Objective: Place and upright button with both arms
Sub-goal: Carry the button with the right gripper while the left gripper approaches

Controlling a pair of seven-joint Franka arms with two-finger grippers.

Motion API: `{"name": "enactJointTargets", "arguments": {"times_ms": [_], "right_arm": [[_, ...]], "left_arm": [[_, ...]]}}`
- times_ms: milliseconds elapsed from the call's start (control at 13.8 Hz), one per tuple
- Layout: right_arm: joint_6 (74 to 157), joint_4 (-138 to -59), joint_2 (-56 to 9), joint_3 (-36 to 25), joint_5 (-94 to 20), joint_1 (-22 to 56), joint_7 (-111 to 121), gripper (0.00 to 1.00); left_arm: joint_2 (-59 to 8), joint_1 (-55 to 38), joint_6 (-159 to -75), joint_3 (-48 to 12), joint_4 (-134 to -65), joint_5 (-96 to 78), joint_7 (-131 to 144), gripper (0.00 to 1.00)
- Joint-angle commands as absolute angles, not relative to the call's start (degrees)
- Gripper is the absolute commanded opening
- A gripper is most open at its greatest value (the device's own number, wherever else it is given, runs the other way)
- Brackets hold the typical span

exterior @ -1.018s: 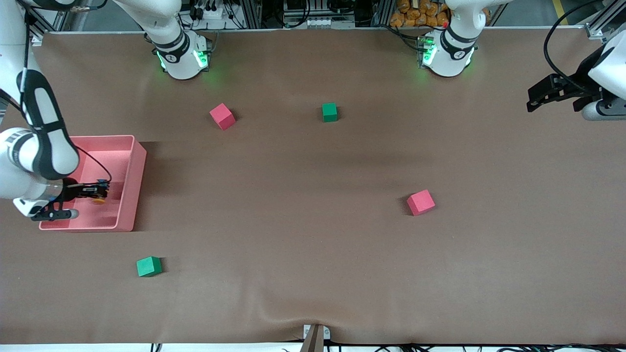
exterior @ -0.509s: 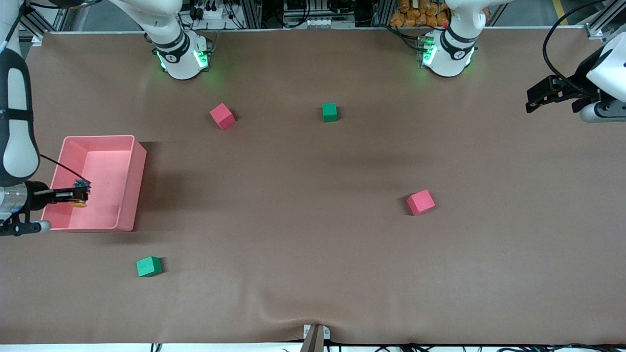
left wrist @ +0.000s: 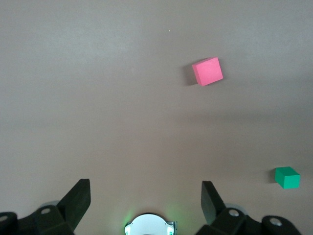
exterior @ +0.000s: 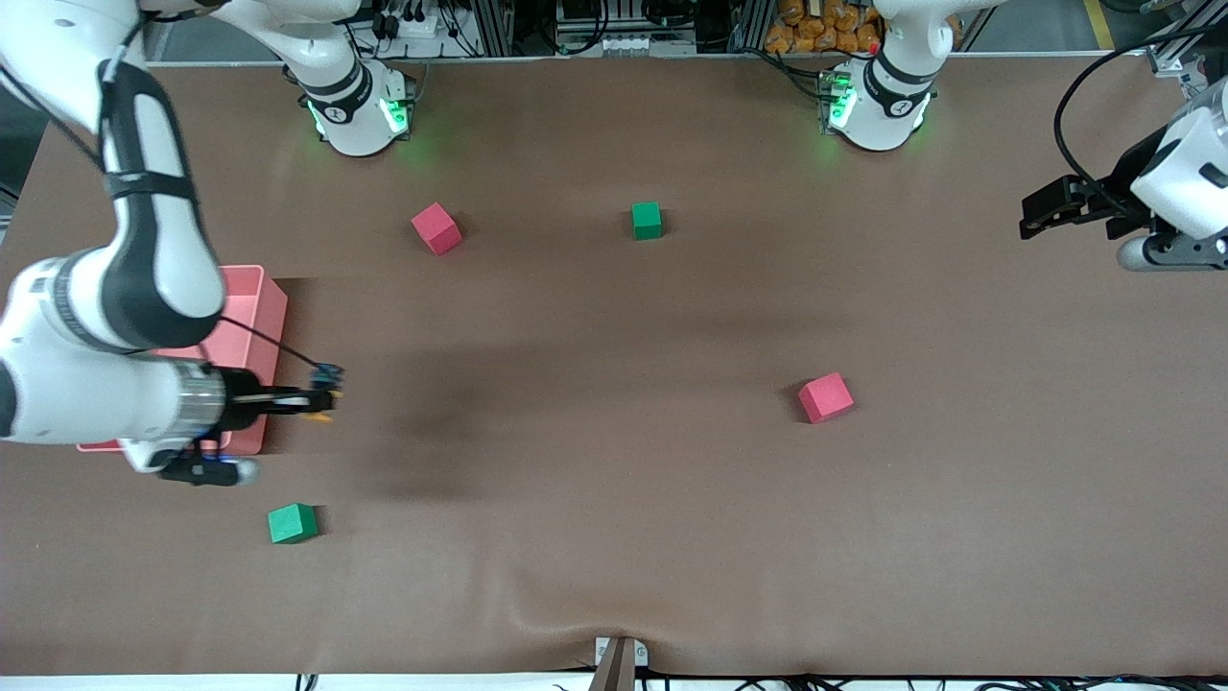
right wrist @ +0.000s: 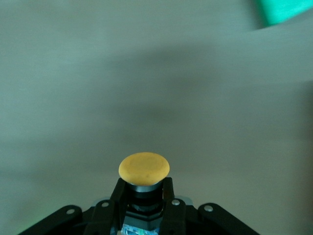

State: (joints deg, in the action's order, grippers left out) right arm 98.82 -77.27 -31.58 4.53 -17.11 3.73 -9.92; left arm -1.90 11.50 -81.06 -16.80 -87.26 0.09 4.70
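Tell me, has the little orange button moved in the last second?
Yes. Held by the right gripper, the button has left the pink bin and now hangs over the table beside it.

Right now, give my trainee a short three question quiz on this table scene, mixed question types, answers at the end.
1. True or false: the right gripper holds the button in shut fingers.
2. How many foam cubes lie on the table?
3. The left gripper is: A) shut on a cube, B) open and empty, C) inside the pink bin.

Key: 1 true; 2 four, two red and two green; 3 B.
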Motion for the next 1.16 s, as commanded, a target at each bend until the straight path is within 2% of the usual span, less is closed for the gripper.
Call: {"name": "enactJointTargets", "arguments": {"times_ms": [0,291,436,873,1091], "right_arm": [[105.43,-74.62,-35.41,3.78,-19.33,11.84,-18.78,0.00],[116.08,-74.18,-40.94,3.78,-19.25,23.79,-21.96,0.00],[118.64,-73.57,-43.14,3.78,-19.25,28.36,-25.12,0.00],[130.76,-71.64,-51.93,3.34,-18.55,38.04,-29.62,0.00],[132.97,-71.46,-53.87,3.08,-18.46,39.98,-29.62,0.00]], "left_arm": [[-2.99,11.43,-81.91,-17.14,-86.75,0.53,5.27,1.00],[-5.44,11.34,-82.88,-17.23,-86.84,0.44,5.27,1.00],[-6.41,11.51,-82.79,-17.23,-86.92,0.35,5.27,1.00],[-10.62,11.52,-82.27,-17.23,-89.03,0.26,5.27,1.00],[-14.41,10.03,-81.83,-17.93,-89.03,-1.39,5.19,1.00]]}}
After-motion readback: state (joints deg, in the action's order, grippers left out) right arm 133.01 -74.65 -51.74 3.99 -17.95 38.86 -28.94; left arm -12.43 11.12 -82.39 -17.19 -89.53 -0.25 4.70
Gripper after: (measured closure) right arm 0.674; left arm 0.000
